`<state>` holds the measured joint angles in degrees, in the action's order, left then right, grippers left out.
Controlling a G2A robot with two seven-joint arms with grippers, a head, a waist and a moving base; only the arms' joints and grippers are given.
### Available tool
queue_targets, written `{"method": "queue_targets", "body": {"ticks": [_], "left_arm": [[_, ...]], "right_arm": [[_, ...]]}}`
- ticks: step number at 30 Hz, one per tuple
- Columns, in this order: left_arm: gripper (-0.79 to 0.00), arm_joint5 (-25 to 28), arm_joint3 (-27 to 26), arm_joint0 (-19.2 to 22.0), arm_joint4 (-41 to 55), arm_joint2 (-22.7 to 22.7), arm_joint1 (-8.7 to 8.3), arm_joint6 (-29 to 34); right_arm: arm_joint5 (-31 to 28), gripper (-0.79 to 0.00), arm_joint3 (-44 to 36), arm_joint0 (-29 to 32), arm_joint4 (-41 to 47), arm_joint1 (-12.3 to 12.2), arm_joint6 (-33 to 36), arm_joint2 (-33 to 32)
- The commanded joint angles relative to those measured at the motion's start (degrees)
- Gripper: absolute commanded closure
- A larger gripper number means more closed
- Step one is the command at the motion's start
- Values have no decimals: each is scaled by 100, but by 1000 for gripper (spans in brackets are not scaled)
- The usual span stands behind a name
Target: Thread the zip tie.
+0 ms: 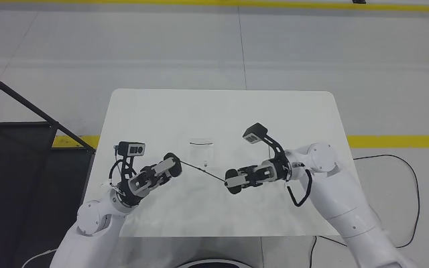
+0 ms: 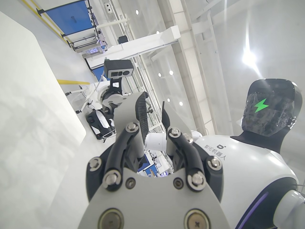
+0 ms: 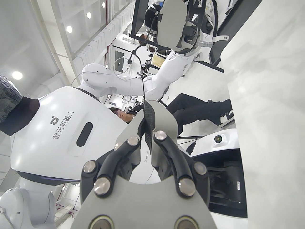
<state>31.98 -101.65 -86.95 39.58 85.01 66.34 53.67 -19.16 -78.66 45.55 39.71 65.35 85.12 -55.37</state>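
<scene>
Surface: white table (image 1: 221, 107).
Zip tie (image 1: 204, 172): thin, spans between grippers; left end indistinct.
Right gripper (image 3: 148, 106): clenched on its other end.
Left gripper (image 2: 153, 102): fingers apart.

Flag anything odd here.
Nothing spilled or damaged. One oddity: the zip tie spans from the right gripper, shut on it, to the left gripper, whose fingers stand apart, so that end may be ungripped.
</scene>
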Motion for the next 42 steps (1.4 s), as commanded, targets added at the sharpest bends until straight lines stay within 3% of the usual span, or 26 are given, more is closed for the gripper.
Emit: {"method": "queue_targets", "body": {"ticks": [1, 6, 8, 9, 25, 42], "left_arm": [[-219, 4, 6, 3, -2, 2, -1, -2], [-175, 5, 25, 17, 7, -7, -2, 6], [-9, 12, 34, 20, 11, -6, -2, -4], [0, 16, 36, 19, 8, -8, -2, -8], [0, 67, 87, 44, 42, -19, -6, 10], [0, 119, 125, 36, 103, 9, -11, 27]], "right_arm": [[13, 0, 6, -8, -26, 4, 13, 14], [31, 0, 32, -28, -94, 16, 26, 39], [34, 0, 33, -33, -117, 20, 27, 48], [37, 0, 36, -35, -128, 21, 26, 49], [-13, 0, 7, 3, -95, 35, -13, -13], [-112, 0, -636, 566, 684, -102, -110, -710]]}}
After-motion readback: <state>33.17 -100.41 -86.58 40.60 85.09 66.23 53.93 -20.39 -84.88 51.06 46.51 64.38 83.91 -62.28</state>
